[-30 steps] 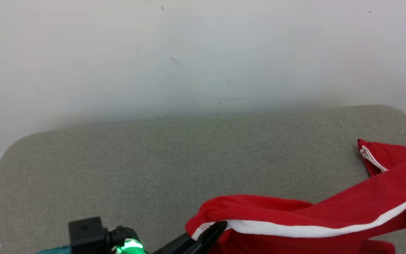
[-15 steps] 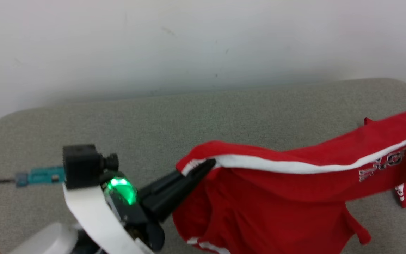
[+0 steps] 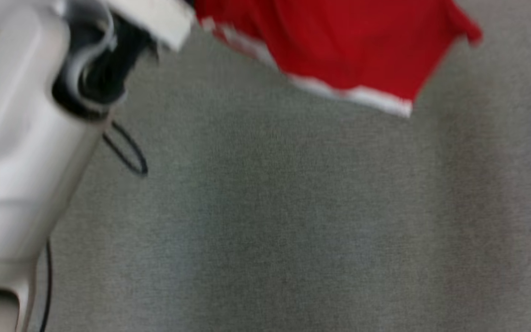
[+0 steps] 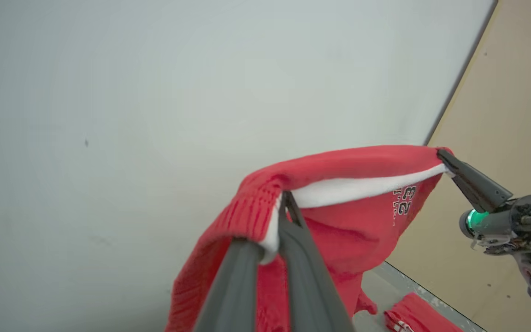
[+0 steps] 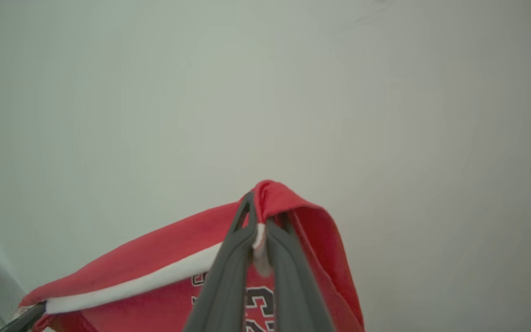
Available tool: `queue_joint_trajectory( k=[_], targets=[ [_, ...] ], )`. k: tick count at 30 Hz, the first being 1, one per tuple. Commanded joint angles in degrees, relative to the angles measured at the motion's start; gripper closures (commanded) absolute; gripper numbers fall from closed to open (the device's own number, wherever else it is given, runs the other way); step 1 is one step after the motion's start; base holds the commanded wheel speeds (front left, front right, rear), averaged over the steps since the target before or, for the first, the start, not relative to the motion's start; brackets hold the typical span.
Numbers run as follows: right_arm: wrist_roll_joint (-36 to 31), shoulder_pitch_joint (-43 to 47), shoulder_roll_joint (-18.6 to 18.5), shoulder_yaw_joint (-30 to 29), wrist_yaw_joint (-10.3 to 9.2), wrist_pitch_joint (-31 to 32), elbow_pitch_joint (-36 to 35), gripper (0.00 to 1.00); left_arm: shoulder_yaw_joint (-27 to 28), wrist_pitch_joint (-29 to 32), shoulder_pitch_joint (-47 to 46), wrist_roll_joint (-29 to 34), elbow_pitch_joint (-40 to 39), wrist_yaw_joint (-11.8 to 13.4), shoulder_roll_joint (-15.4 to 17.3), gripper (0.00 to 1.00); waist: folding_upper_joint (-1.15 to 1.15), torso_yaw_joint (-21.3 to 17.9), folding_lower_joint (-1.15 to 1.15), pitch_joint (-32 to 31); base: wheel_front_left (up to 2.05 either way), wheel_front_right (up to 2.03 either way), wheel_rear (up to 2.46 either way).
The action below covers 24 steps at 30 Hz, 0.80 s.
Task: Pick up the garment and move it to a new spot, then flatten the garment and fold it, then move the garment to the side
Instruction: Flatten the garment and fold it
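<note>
My left gripper (image 4: 283, 205) and right gripper (image 5: 262, 222) are each clamped on the white-banded edge of the ribbed red shirt (image 4: 353, 230), which sags above the fuzzy grey table (image 3: 293, 207).

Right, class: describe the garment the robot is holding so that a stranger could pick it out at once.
Find the pale wall; in front of it the left gripper and right gripper hold a cloth stretched between them. That is the red jersey, white-trimmed and printed 23. Unlike the smaller red piece lying below, it hangs in the air.
</note>
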Motion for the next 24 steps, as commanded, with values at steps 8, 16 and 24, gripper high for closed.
queue_joint_trajectory(
  k=[8,16,24],
  targets=[
    [-6.98,-9.62,4.97,-2.12,-0.01,-6.28,9.47,1.0,-0.27,-14.81,-11.69,8.29,18.78,-2.67,-7.24,1.0,0.0,-0.52,-0.02,11.79,0.0,0.0,0.0],
    [0.08,10.63,1.97,2.13,0.0,-11.17,6.42,1.0,-6.31,-18.8,3.38,8.43,22.6,-7.02,-10.96,1.0,0.0,0.19,-0.02,8.83,0.0,0.0,0.0],
    [6.05,36.58,-5.23,5.06,0.0,-11.48,-1.87,1.0,-10.66,-18.92,22.55,7.24,13.13,-7.11,-7.45,1.0,0.0,1.57,-0.02,2.71,0.0,0.0,0.0]
  ],
)
